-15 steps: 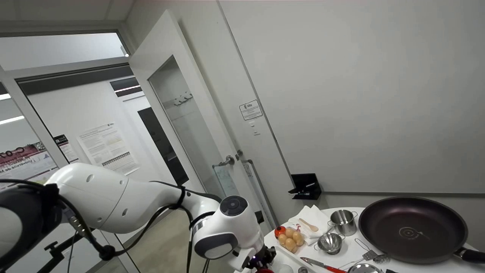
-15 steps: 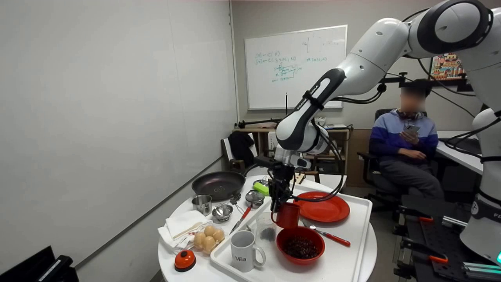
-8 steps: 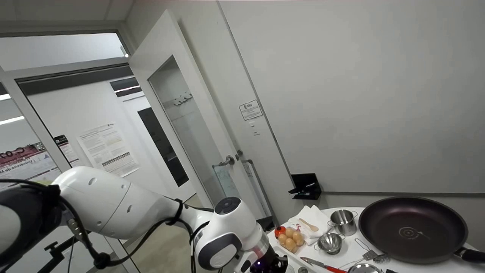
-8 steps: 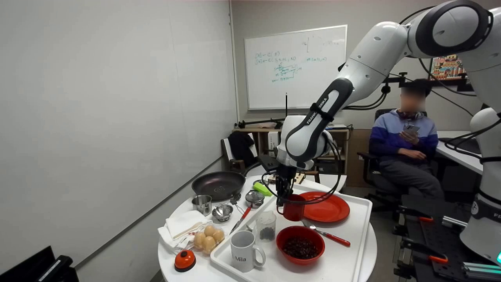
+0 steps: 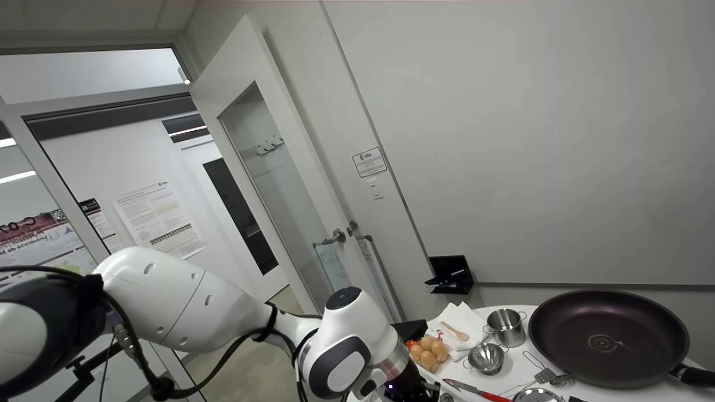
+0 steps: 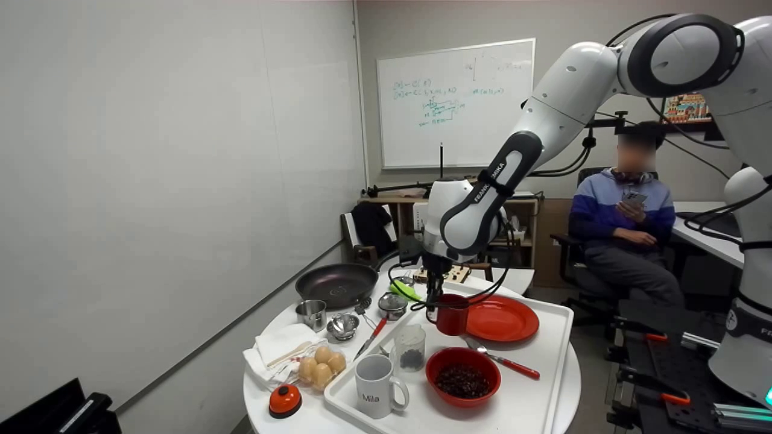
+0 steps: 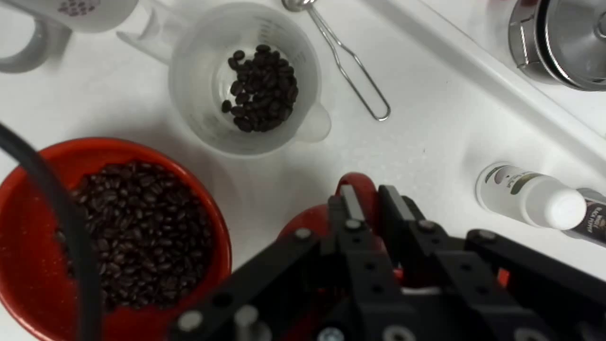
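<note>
Gripper [image 7: 374,202] clamped on the red mug [image 6: 452,322] by the handle [image 7: 358,183], its body [image 7: 304,220] mostly hidden in the wrist view!

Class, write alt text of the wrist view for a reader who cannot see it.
A black gripper holds a red mug by its handle over a white tray. At lower left, a red bowl holds many dark beans; a translucent measuring cup near the top holds fewer.

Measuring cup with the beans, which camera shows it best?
Wrist view: it looks down into the measuring cup, showing the dark beans inside. An exterior view shows the measuring cup side-on; I can't make it out elsewhere.
</note>
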Available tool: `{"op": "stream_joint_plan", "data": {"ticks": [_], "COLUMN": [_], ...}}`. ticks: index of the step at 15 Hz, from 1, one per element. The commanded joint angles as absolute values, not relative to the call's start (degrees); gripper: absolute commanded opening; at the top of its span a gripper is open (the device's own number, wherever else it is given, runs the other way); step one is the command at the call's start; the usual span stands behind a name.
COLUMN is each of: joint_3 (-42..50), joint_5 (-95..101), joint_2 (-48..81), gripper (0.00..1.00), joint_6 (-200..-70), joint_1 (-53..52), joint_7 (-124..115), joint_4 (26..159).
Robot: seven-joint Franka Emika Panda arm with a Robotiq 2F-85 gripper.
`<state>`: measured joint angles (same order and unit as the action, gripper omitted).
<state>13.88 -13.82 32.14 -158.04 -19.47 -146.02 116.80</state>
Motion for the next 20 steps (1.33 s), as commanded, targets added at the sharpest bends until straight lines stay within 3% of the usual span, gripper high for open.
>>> {"op": "stream_joint_plan", "data": {"ticks": [1, 5, 11, 16, 20], "joint_3": [12.1, 19.9, 40.4, 43.9, 38.4], "joint_5": [-12.7, -21.9, -38.1, -42.3, -41.4], "joint_2": [35.5, 39.6, 50.1, 54.9, 55.3], "gripper": [0.08, 0.08, 0.08, 0.08, 0.08], "joint_6": [-157.4, -157.1, -149.5, -143.5, -148.4], "joint_1": [-16.7, -22.4, -37.8, -42.4, -39.5], "joint_7": [-151.7, -149.3, -149.1, -149.1, -146.1], "joint_4": [111.0, 106.1, 101.4, 99.3, 97.6]}}
